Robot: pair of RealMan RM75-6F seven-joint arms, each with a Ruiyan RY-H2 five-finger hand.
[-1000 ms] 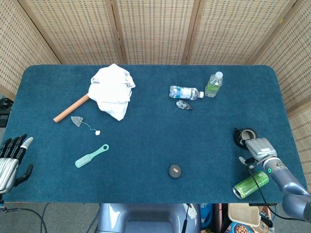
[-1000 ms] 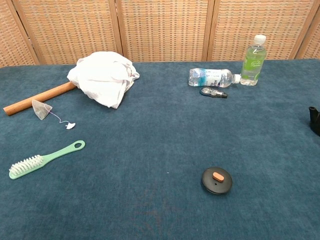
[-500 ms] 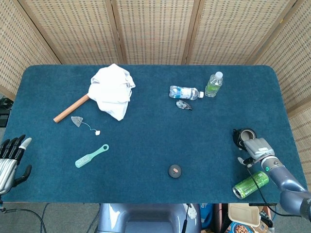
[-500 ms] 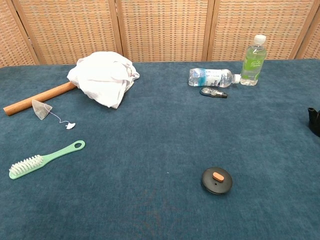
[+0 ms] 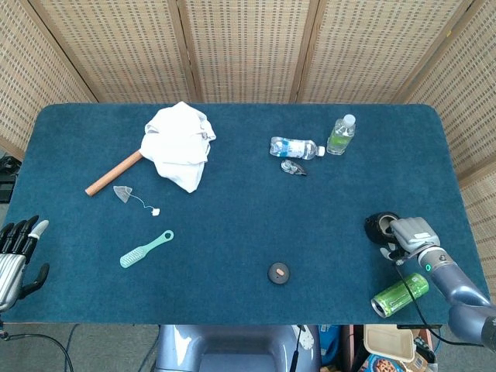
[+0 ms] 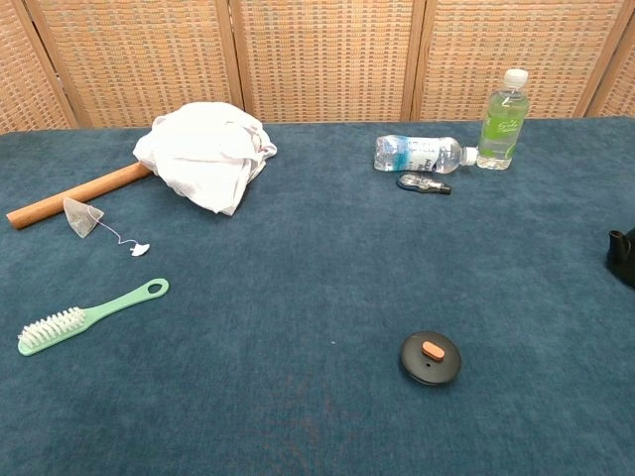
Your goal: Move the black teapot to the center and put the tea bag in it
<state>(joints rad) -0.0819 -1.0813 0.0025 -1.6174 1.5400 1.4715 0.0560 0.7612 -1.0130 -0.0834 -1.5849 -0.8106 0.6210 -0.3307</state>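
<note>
The black teapot [image 5: 379, 226] stands lidless near the table's right edge; only its left edge [image 6: 622, 256] shows in the chest view. My right hand [image 5: 408, 236] grips it from the right side. The teapot's round black lid [image 5: 278, 272] with an orange knob lies apart at the front centre, also the lid [image 6: 430, 357] in the chest view. The tea bag [image 5: 122, 192] with its string and tag lies at the left, beside a wooden stick; it shows as tea bag [image 6: 81, 216] in the chest view. My left hand [image 5: 15, 252] hovers off the front left edge, fingers apart, holding nothing.
A white cloth [image 5: 180, 144] lies on a wooden stick [image 5: 113, 173] at the back left. A green brush [image 5: 146, 249] lies front left. A lying water bottle [image 5: 295, 147], a small clip [image 5: 294, 167] and an upright green bottle [image 5: 341, 134] are at the back right. A green can [image 5: 399, 294] lies by my right forearm.
My right hand has shifted the teapot slightly left and toward the front. My left hand has stayed in place at the table's edge.
</note>
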